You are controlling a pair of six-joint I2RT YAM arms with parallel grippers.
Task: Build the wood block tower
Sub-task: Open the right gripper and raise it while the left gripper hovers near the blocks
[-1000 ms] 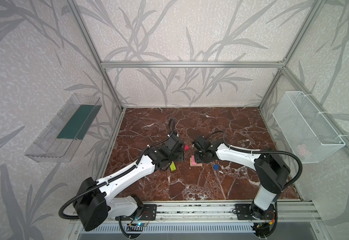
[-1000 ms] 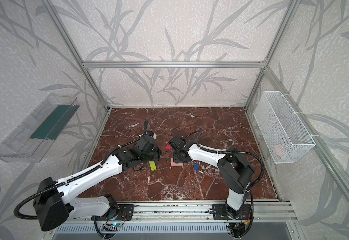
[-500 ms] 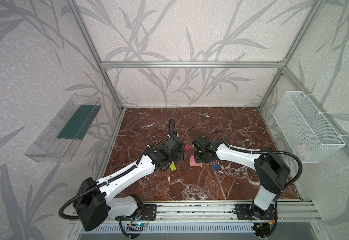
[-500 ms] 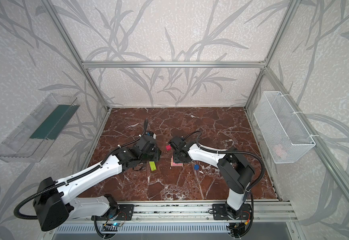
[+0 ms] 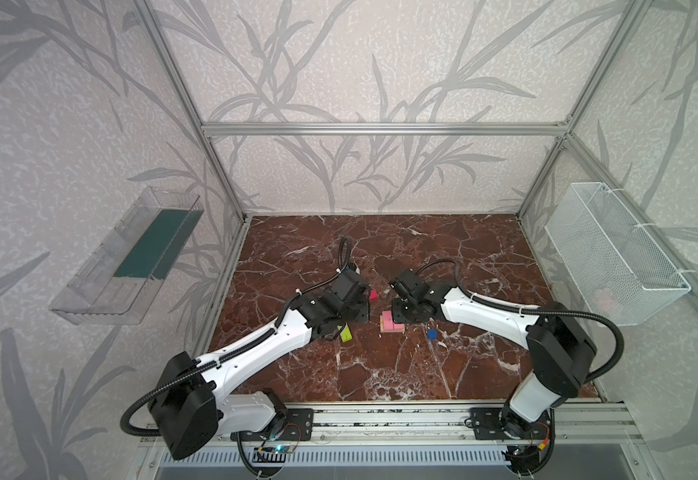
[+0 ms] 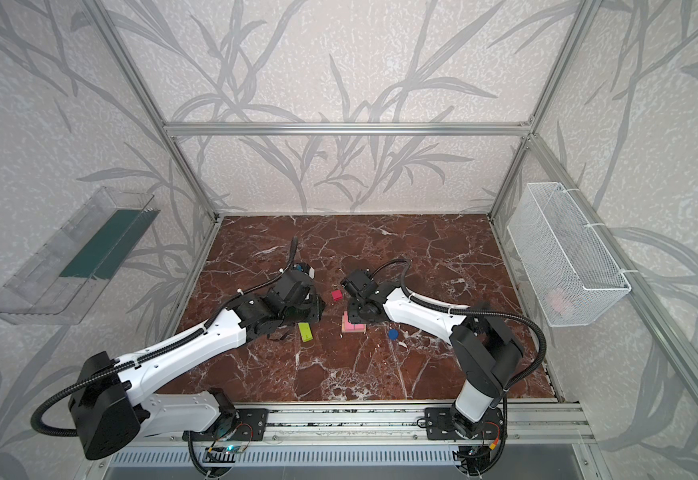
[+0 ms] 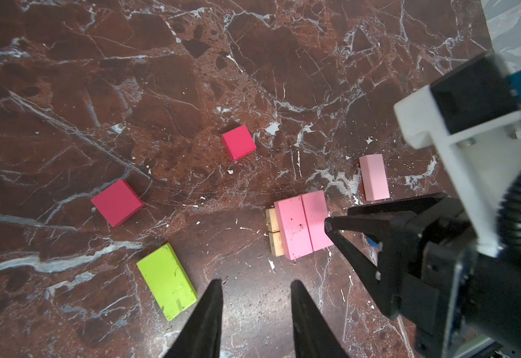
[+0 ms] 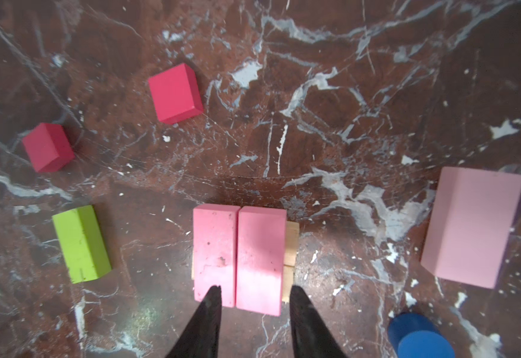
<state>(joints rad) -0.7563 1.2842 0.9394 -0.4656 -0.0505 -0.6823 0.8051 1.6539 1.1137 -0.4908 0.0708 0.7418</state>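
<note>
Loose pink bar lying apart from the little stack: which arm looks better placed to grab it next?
Right, probably. The loose pink bar lies beyond the stack from the left gripper, while the open right gripper hovers over the stack, right beside it.

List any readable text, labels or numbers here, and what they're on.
None readable.
Pink bars, green bar, red cubes and blue disc show bare paint.
Arms, wire basket and clear tray carry no visible marking.
Any print on the small circuit board is too small to tell.

Left arm (image 5: 256,349), right arm (image 5: 488,316) stretched inward; left tool (image 7: 257,286), right tool (image 8: 254,291) jaws parted, gripping nothing.
</note>
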